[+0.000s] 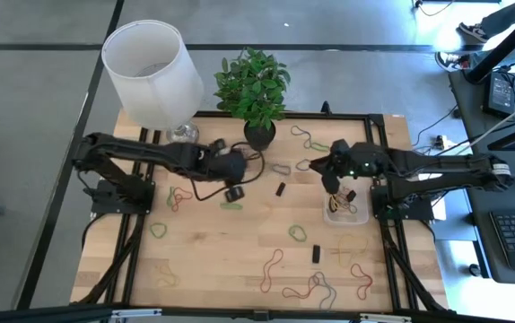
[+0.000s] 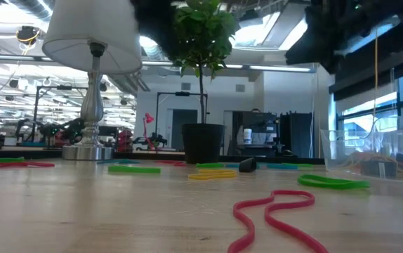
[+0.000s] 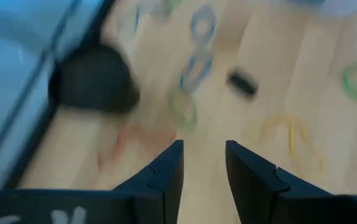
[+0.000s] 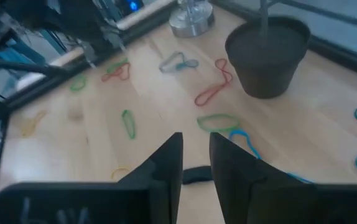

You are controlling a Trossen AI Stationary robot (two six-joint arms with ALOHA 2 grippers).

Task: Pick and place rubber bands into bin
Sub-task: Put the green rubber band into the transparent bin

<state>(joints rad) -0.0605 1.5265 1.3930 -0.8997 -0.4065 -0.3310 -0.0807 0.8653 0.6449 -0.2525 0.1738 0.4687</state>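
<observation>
Above the counter (image 1: pixel 240 242), your right end effector (image 4: pixel 195 158) is hovering narrowly parted, empty; next, descending onto rubber bands (image 1: pixel 293 233) near the bin (image 1: pixel 345 213).

Left hand (image 3: pixel 203 163) slightly parted, mid-table, right hand (image 4: pixel 195 155) narrowly parted, raised

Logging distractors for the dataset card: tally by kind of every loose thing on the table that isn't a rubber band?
white-shaded table lamp: 1
green leafy plant in a black pot: 1
clear plastic rectangular bin: 1
small black rectangular blocks on bare wood: 2
Total: 5
</observation>
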